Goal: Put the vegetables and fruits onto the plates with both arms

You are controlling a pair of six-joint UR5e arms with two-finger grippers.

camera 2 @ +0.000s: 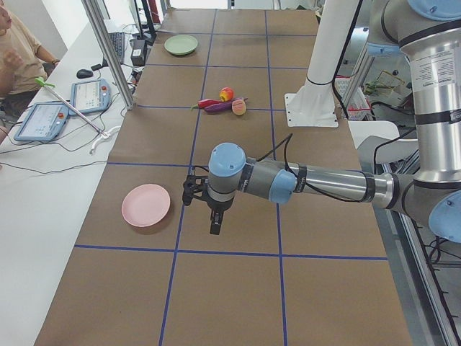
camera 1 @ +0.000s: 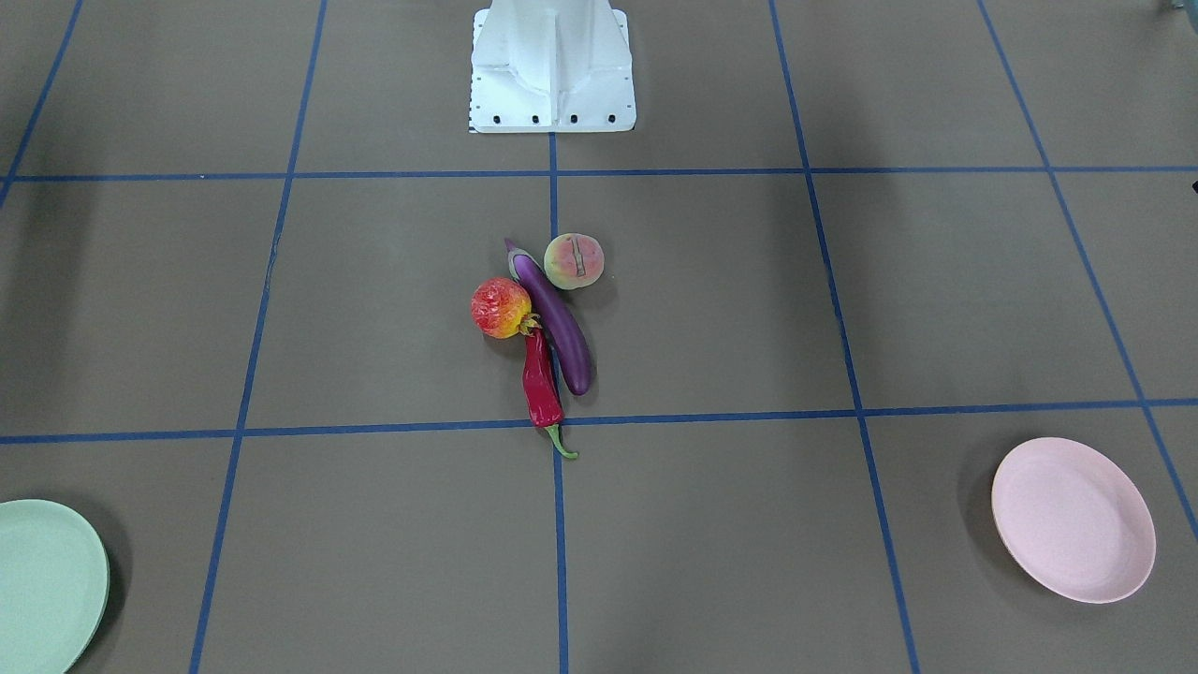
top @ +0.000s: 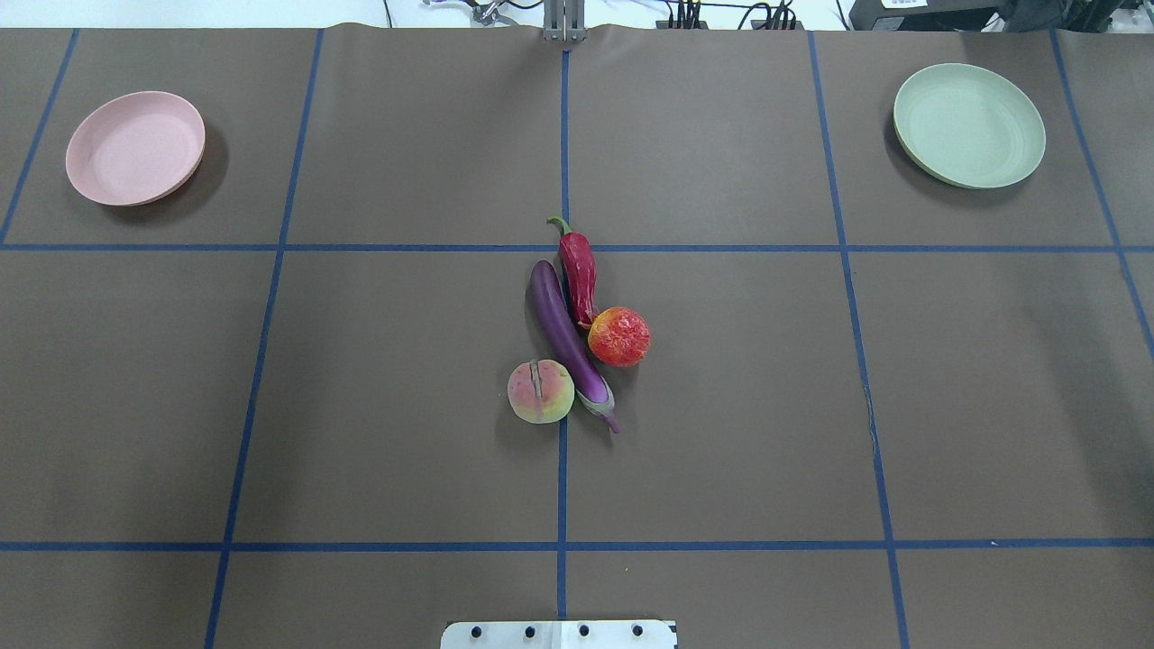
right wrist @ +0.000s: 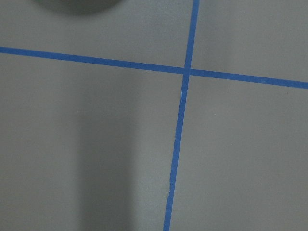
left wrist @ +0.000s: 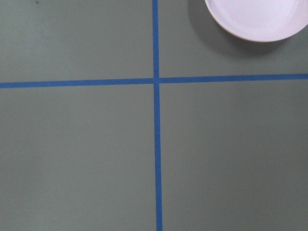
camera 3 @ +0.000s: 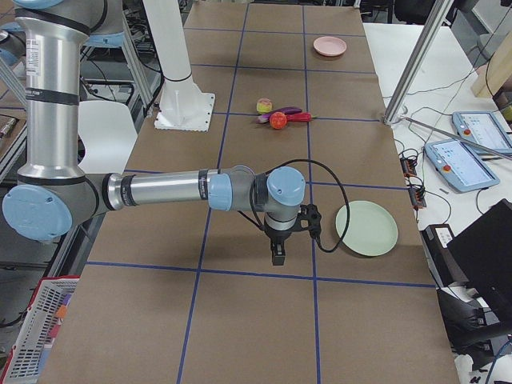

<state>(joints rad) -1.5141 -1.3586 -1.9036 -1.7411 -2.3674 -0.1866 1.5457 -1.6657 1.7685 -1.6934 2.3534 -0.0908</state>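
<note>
Your left gripper (camera 2: 214, 225) points down near the pink plate (camera 2: 146, 205), and your right gripper (camera 3: 278, 254) does so near the green plate (camera 3: 366, 228). You cannot tell how wide either's jaws stand. Both hang well apart from the eggplant (top: 565, 333) at mid-table.

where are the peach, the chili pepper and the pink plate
peach (top: 541, 391), overhead view, middle of its top
chili pepper (top: 580, 275), overhead view, red body
pink plate (top: 135, 149), overhead view, bare centre

The tabletop (top: 361, 406) wears a matt brown, paper-like covering crossed by smooth blue tape (top: 563, 487). At centre frame, the eggplant (top: 563, 329) is glossy and smooth, the chili pepper (top: 580, 275) wrinkled, and the bumpy fruit (top: 619, 336) rough. The pink plate (top: 135, 149) and mint plate (top: 969, 126) look matt
</note>
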